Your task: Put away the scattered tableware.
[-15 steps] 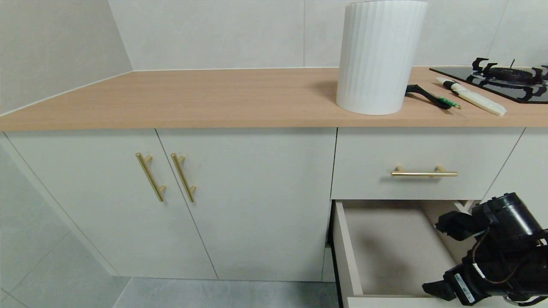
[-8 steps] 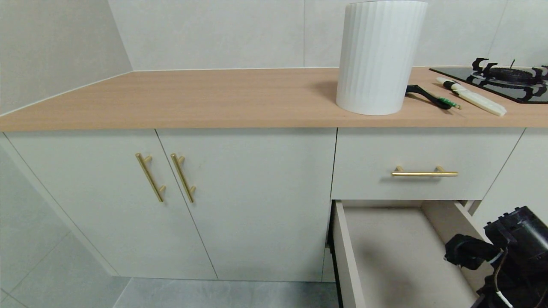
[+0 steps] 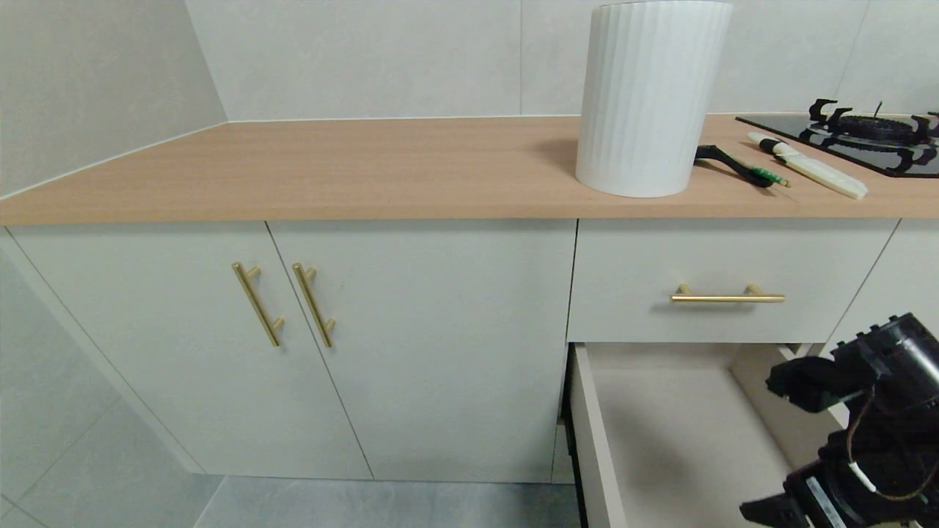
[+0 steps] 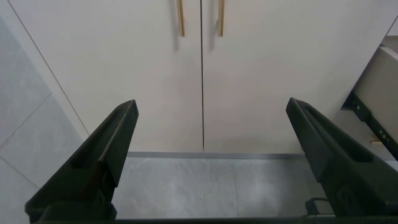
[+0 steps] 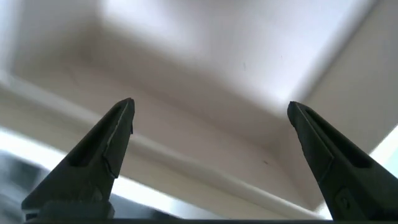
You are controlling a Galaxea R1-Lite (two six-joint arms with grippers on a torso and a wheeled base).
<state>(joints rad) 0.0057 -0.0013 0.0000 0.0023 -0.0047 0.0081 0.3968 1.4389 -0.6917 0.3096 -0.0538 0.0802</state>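
Observation:
A black-handled utensil (image 3: 733, 165) with a green tip and a white-handled utensil (image 3: 807, 165) lie on the wooden countertop (image 3: 367, 169), right of a tall white ribbed container (image 3: 649, 99). Below them the lower drawer (image 3: 593, 440) stands pulled out, and its bottom is bare. My right gripper (image 3: 757, 444) hangs open over the drawer's right side; in the right wrist view the right gripper (image 5: 210, 106) has nothing between its fingers and faces the drawer's inside (image 5: 186, 143). My left gripper (image 4: 211, 104) is open and empty, low before the cabinet doors (image 4: 261, 74).
A black gas hob (image 3: 866, 136) sits at the counter's far right. The upper drawer (image 3: 726, 297) is closed, with a gold handle. Two closed doors with gold handles (image 3: 257, 304) are to the left. Grey floor tiles (image 4: 205, 186) lie below the cabinet.
The lower drawer has slid farther out, its front edge now past the frame. My right arm dipped low to the right, then rose back over the drawer.

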